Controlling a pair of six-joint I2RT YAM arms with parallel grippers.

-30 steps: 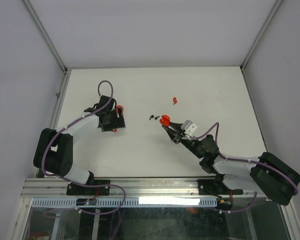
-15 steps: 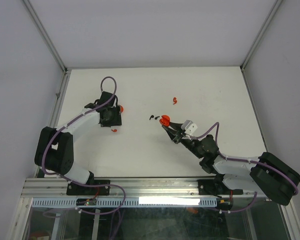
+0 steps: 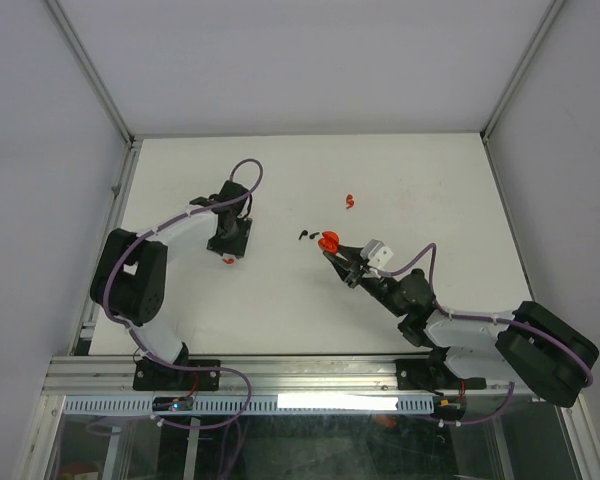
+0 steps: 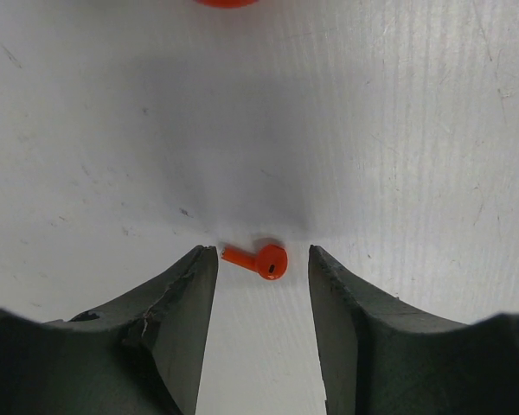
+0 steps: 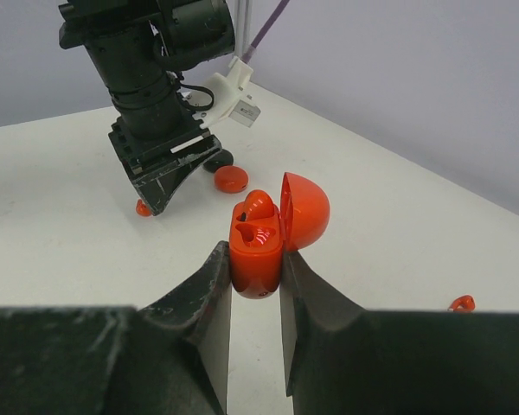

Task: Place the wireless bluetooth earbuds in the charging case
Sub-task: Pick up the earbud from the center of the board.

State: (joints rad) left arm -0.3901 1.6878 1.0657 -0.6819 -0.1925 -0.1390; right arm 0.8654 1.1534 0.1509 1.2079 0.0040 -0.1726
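Pale grey walls (image 3: 280,60) and metal corner posts (image 3: 90,70) enclosing a white desk (image 3: 280,310).

Desk surface is matt, lightly scuffed and scratched in the left wrist view. Left arm (image 3: 140,270) reaches to the desk's left centre; right arm (image 3: 460,325) is raised toward the middle. Right claw (image 3: 338,252) is clamped on the red charging case (image 5: 258,259), held upright with its lid open and a red earbud seated inside. Left claw (image 3: 228,250) points down with its jaws apart, one on each side of a red earbud (image 4: 271,261) that lies on the desk, not yet gripped. Two more red earbuds lie farther back. Two black earbuds (image 3: 307,235) lie just left of the case. A red disc (image 5: 232,179) and a black disc (image 5: 216,160) rest near the left claw.
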